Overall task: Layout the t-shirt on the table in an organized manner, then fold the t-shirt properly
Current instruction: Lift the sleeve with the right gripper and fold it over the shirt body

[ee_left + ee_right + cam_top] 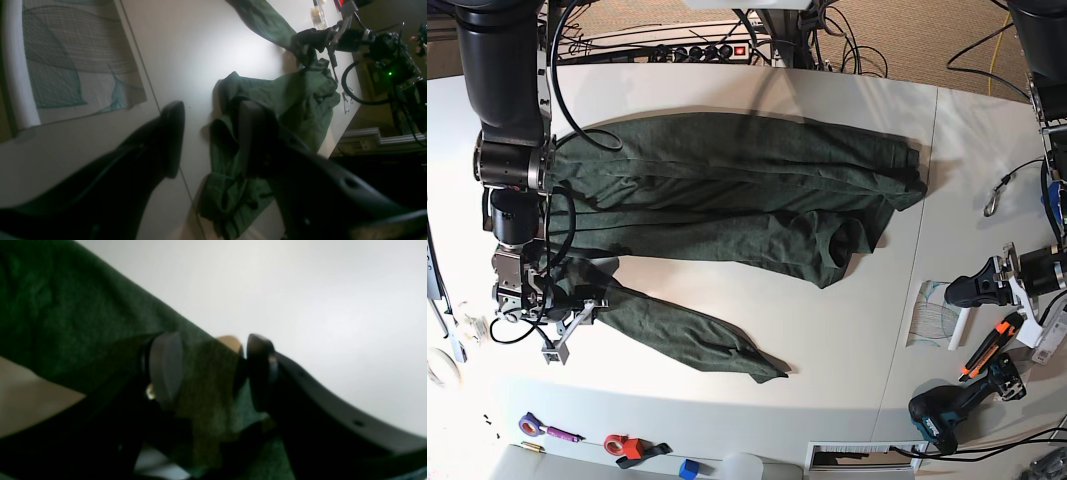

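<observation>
Now, with my right gripper [206, 373] jaws closing on the t-shirt [727, 190] spread across the desk [847, 350], and my left gripper [213, 110] jaws apart and empty by the opposite edge, I'd pull slowly, keeping the cloth flat.

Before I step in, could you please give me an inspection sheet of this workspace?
Surface: white table with a seam.
Job's things: green t-shirt spread out, creased, not folded.
Clutter: cordless drill, carabiner, patterned paper.
Grippers: right pincer closing on the t-shirt; left pincer open, by the paper.
Cables: power strip and cords along the far edge.
Surroundings: tan carpet.
</observation>
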Controlling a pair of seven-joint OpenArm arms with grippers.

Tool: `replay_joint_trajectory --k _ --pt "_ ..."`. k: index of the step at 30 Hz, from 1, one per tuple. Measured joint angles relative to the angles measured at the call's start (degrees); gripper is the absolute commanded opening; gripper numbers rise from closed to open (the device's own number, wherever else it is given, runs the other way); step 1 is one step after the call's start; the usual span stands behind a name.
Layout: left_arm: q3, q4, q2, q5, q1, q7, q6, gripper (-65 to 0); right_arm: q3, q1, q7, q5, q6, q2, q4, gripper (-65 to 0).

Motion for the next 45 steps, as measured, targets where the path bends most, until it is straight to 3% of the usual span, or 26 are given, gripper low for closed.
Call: replay_joint_trajectory --k 1,2,5,17,21,26,28,30,33,34,38,41,45 --pt "0.00 0.00 0.00 -0.02 0.00 0.00 0.00 -36.8 0.00 -0.02 0.44 0.00 0.00 0.00 0.00 -35.1" --pt "0.00 0.00 0.00 0.00 0.02 0.02 0.00 -36.8 0.00 -0.02 0.81 0.02 -0.02 0.00 0.00 -40.0" --pt "0.00 0.00 0.00 0.00 0.00 0.00 0.00 -36.8 0.00 0.00 0.94 -0.07 -0.02 -0.02 0.00 -65.0" --pt "0.00 -0.02 -0.02 -0.02 0.00 0.02 0.00 -36.8 0.00 -0.28 -2.05 -0.22 -0.02 0.00 6.03 -65.0" --pt "0.00 0.00 -0.02 -0.02 0.00 0.02 0.00 -36.8 0.00 0.02 -2.51 -0.17 -4.20 -0.09 10.88 -65.0" --pt "0.00 0.00 0.00 0.00 0.00 0.02 0.00 -36.8 0.00 -0.22 -2.99 -3.19 -4.33 -0.04 12.04 -65.0" --pt "0.00 0.00 0.00 0.00 0.02 0.00 0.00 -36.8 0.00 -1.29 -2.14 -3.23 -4.37 -0.39 12.13 -65.0" --pt "0.00 -0.02 -0.02 -0.02 0.00 0.02 0.00 -36.8 0.00 -3.76 2.75 -4.61 -4.24 -1.01 12.17 -64.6" --pt "0.00 -0.02 -0.02 -0.02 0.02 0.02 0.00 -36.8 0.00 -8.33 6.12 -8.59 -4.42 -2.16 12.09 -46.5" --pt "0.00 0.00 0.00 -0.02 0.00 0.00 0.00 -36.8 0.00 -9.55 9.33 -8.63 -6.34 -2.19 12.22 -43.4" --pt "0.00 -0.02 0.00 0.00 0.00 0.00 0.00 -36.8 0.00 -11.10 11.41 -8.35 -13.09 -2.10 12.57 -38.3" --pt "0.00 0.00 -0.02 0.02 0.04 0.02 0.00 -36.8 0.02 -10.97 10.49 -8.04 -12.94 -1.86 12.57 -37.0" --pt "0.00 0.00 -0.02 0.00 0.02 0.00 0.00 -36.8 0.20 -10.62 8.39 -4.24 -9.20 -1.57 12.59 -37.0"
